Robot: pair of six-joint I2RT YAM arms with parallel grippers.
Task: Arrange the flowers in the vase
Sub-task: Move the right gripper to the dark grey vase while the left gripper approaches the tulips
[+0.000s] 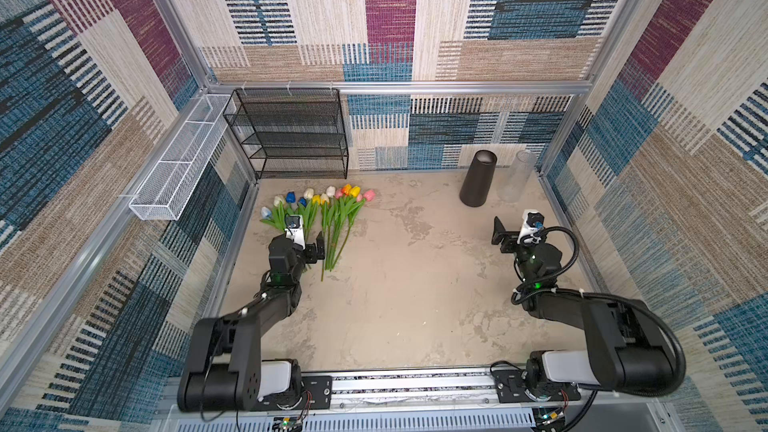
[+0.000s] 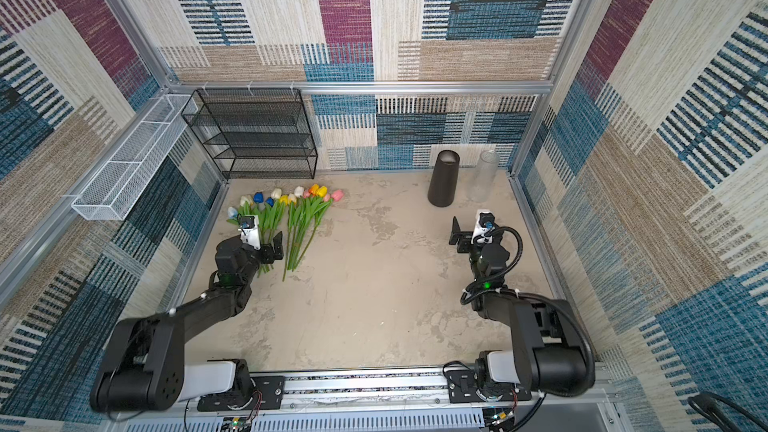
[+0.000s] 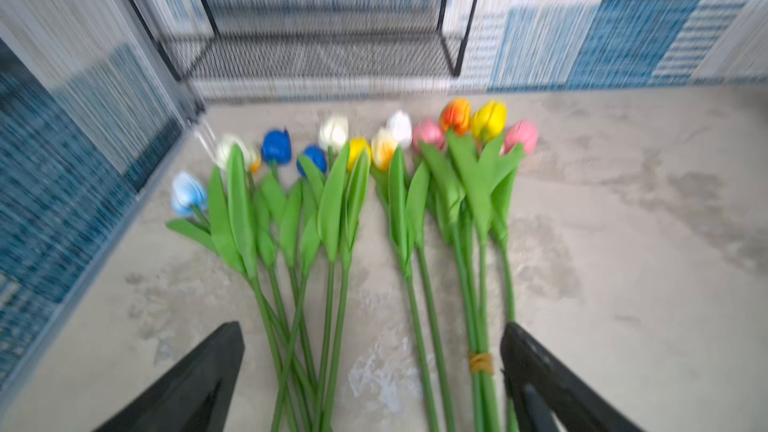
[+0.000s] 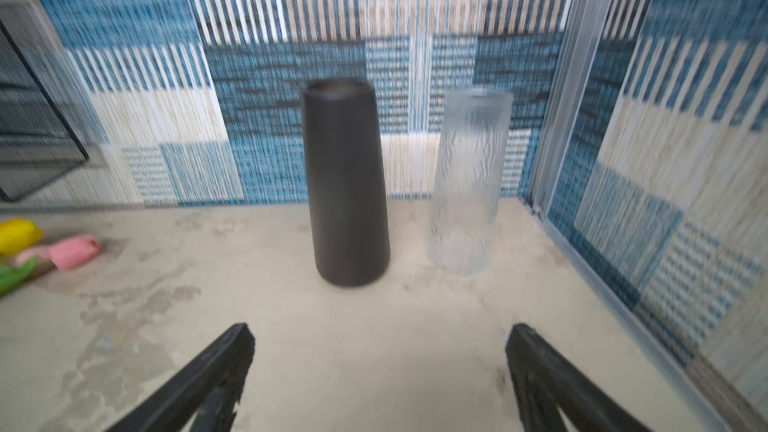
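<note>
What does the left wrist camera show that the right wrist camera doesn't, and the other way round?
Only the left wrist view shows the full row of long-stemmed artificial tulips lying flat, a tan band binding a few stems, and the open left gripper.

Only the right wrist view shows the tall dark tapered vase and the clear ribbed glass vase, both upright, beyond the open right gripper.

Both show the end pink tulip head, a yellow tulip head beside it, and the mottled beige tabletop.
</note>
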